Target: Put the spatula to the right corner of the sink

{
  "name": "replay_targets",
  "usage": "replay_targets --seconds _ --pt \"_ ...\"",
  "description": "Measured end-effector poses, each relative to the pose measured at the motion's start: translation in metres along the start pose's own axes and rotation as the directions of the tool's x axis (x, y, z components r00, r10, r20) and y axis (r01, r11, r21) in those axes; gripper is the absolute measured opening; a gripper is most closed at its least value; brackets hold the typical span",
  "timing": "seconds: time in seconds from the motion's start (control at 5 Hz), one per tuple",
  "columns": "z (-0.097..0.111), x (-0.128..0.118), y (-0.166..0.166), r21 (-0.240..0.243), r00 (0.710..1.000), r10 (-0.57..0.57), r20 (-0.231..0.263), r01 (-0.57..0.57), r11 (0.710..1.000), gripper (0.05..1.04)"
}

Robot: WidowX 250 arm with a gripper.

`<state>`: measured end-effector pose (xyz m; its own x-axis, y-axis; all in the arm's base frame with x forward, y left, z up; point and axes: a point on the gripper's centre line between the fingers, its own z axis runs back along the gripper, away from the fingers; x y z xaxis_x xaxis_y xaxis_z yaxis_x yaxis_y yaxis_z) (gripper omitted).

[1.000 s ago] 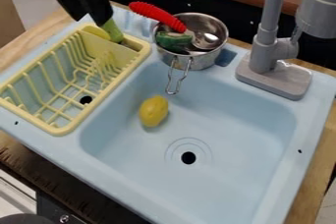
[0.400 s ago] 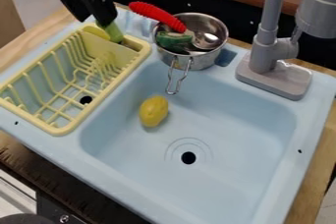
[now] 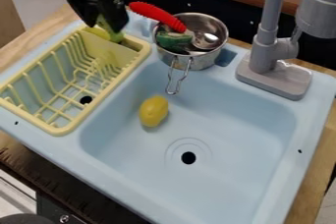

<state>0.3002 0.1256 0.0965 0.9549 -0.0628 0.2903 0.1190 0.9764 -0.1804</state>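
Note:
At the upper left, the gripper (image 3: pixel 105 25) hangs over the back corner of the yellow drying rack (image 3: pixel 62 129). Its fingers stand apart, open, with the green upper end of an upright utensil between them. That utensil, seemingly the spatula (image 3: pixel 116 37), stands in the rack's back compartment, and its lower part is hidden by the rack. Whether the fingers touch it, I cannot tell. The light blue sink (image 3: pixel 256 125) lies to the right of the rack, with its basin lower than the gripper.
A metal pot (image 3: pixel 201 60) holding a red-handled utensil (image 3: pixel 157 15) and a green item (image 3: pixel 174 40) sits on the sink's back edge. The grey faucet (image 3: pixel 265 53) rises at the back right. A yellow lemon (image 3: pixel 154 111) lies in the basin, left of the drain (image 3: pixel 188 157).
The gripper has shifted a little to the right, around the green utensil's top. The utensil stands in nearly the same spot, and the other objects have not moved.

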Motion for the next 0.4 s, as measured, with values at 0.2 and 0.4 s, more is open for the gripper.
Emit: replay_targets --seconds 0.2,0.4 --pt "-0.0055 0.0013 -0.0028 0.010 1.000 0.014 0.010 -0.014 1.000 0.997" --pt "-0.0142 -0.0032 -0.0043 0.024 1.000 0.024 0.010 -0.024 0.999 0.956"
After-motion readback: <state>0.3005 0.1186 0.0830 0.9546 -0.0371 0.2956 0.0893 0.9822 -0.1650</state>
